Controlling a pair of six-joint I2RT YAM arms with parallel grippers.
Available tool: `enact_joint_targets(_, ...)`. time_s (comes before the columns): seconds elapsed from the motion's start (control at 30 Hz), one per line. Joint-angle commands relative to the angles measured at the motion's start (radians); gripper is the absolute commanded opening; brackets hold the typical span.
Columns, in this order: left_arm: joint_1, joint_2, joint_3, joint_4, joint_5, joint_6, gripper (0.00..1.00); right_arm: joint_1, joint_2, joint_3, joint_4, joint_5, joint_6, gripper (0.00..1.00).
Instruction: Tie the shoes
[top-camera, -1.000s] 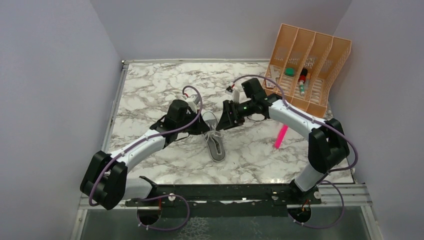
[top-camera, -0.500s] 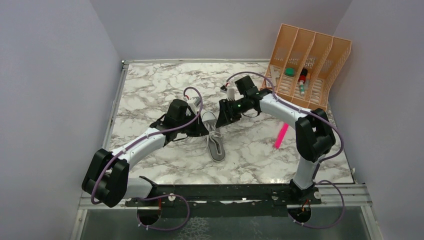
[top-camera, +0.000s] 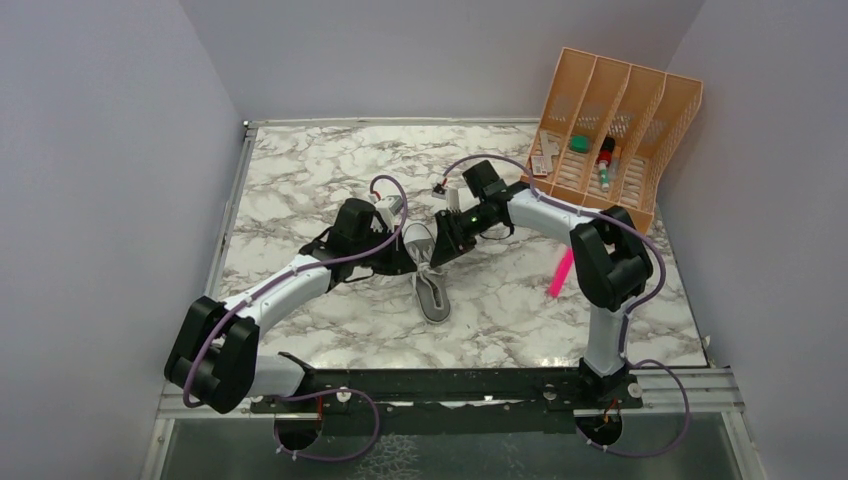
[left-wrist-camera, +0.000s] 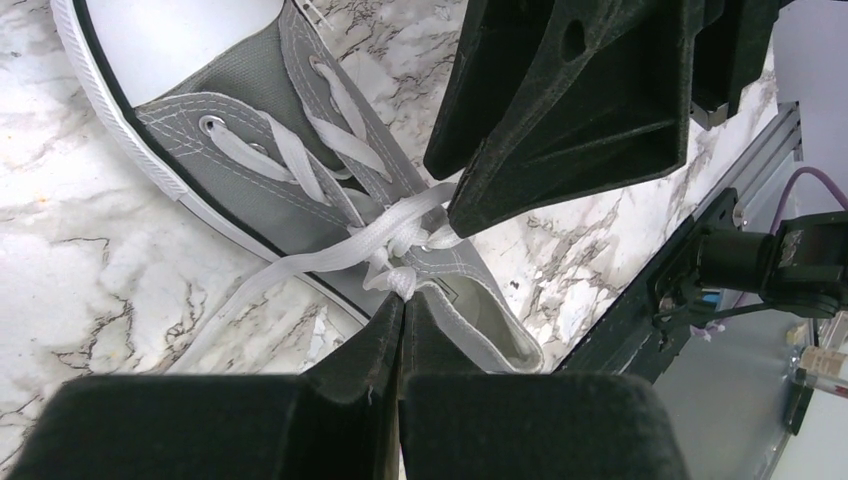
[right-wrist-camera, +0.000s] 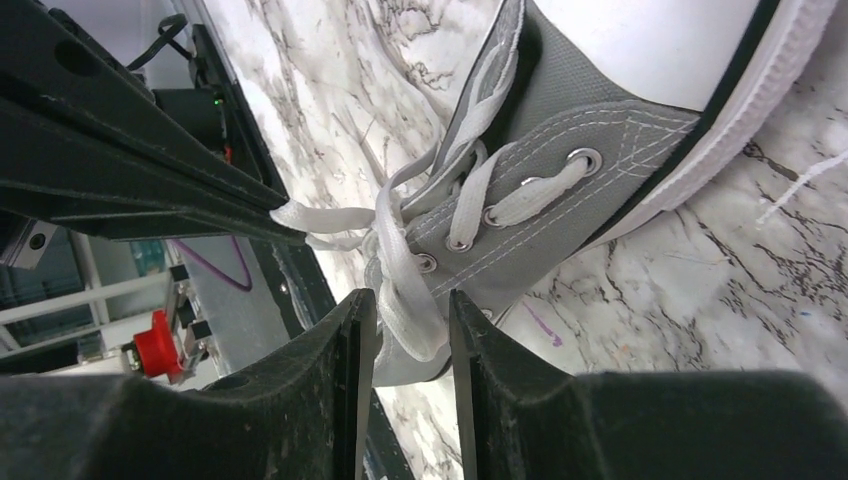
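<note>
The shoe (top-camera: 433, 292), a small grey sneaker with white laces and a white toe cap, lies mid-table with its toe pointing away from the arms. My left gripper (top-camera: 411, 262) is at the shoe's left side, shut on a white lace (left-wrist-camera: 330, 250) that runs taut from the eyelets to its tips (left-wrist-camera: 402, 292). My right gripper (top-camera: 441, 246) reaches in from the right. Its jaws stand a little apart around a loop of white lace (right-wrist-camera: 408, 300) over the shoe's tongue (right-wrist-camera: 560, 90). The loop lies against one finger (right-wrist-camera: 350, 360). The two grippers nearly touch over the laces.
An orange slotted file rack (top-camera: 620, 130) stands at the back right with small items in it. A pink marker (top-camera: 561, 272) lies right of the shoe. A black rail (top-camera: 450, 382) runs along the near table edge.
The right arm has come down onto the shoe's laces and its jaws have narrowed around the loop. The left gripper has held its lace in place.
</note>
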Motion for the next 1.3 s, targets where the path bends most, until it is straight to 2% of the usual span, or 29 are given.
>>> enact_joint_targets(0.0, 0.015, 0.016, 0.041, -0.022, 0.048, 0.055, 0.00, 0.002, 0.017, 0.013, 0.016, -0.074, -0.023, 0.38)
enact_joint_targets(0.17, 0.020, 0.030, 0.058, -0.032, 0.067, 0.079, 0.00, 0.003, 0.026, 0.010, 0.033, -0.077, -0.025, 0.37)
enact_joint_targets(0.23, 0.021, 0.035, 0.064, -0.035, 0.070, 0.088, 0.00, 0.007, 0.038, 0.019, 0.027, -0.084, -0.032, 0.32)
enact_joint_targets(0.43, 0.028, 0.059, 0.098, -0.063, 0.062, 0.129, 0.00, 0.012, 0.004, 0.011, 0.027, -0.064, -0.051, 0.03)
enact_joint_targets(0.47, 0.028, 0.063, 0.103, -0.065, 0.062, 0.138, 0.00, 0.012, -0.008, 0.006, 0.031, -0.071, -0.058, 0.01)
enact_joint_targets(0.63, 0.035, 0.081, 0.121, -0.065, 0.051, 0.196, 0.01, 0.015, -0.068, -0.039, 0.088, -0.102, -0.078, 0.01)
enact_joint_targets(1.0, 0.057, 0.131, 0.114, 0.025, 0.169, 0.106, 0.06, 0.022, -0.074, -0.044, 0.099, -0.162, -0.116, 0.01)
enact_joint_targets(1.27, 0.063, 0.167, 0.128, 0.039, 0.202, 0.127, 0.12, 0.025, -0.051, -0.016, 0.085, -0.166, -0.126, 0.01)
